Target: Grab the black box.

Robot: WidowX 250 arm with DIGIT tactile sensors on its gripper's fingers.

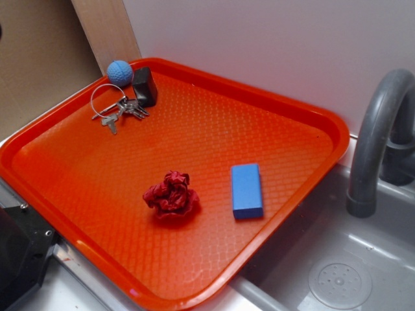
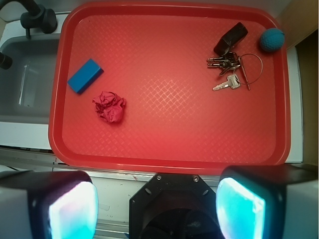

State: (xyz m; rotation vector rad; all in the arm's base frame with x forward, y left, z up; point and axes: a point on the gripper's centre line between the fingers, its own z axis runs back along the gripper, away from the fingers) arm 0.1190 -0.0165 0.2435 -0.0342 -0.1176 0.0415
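Observation:
The black box (image 1: 145,86) stands at the far left corner of the orange tray (image 1: 285,110), beside the blue ball (image 1: 120,72) and just behind a bunch of keys (image 1: 120,110). From the wrist view the black box (image 2: 231,38) lies at the upper right, beside the ball (image 2: 272,40) and touching the keys (image 2: 232,69). My gripper (image 2: 157,209) hangs high over the near edge of the tray (image 2: 169,162), open, nothing between its pale fingers (image 2: 72,211). It is far from the box and does not show in the exterior view.
A flat blue block (image 1: 247,190) and a crumpled red cloth (image 1: 172,195) lie toward the tray's sink end. A grey sink (image 1: 337,265) with a curved tap (image 1: 379,129) sits to the right. A black machine base (image 1: 19,256) stands at the tray's near left.

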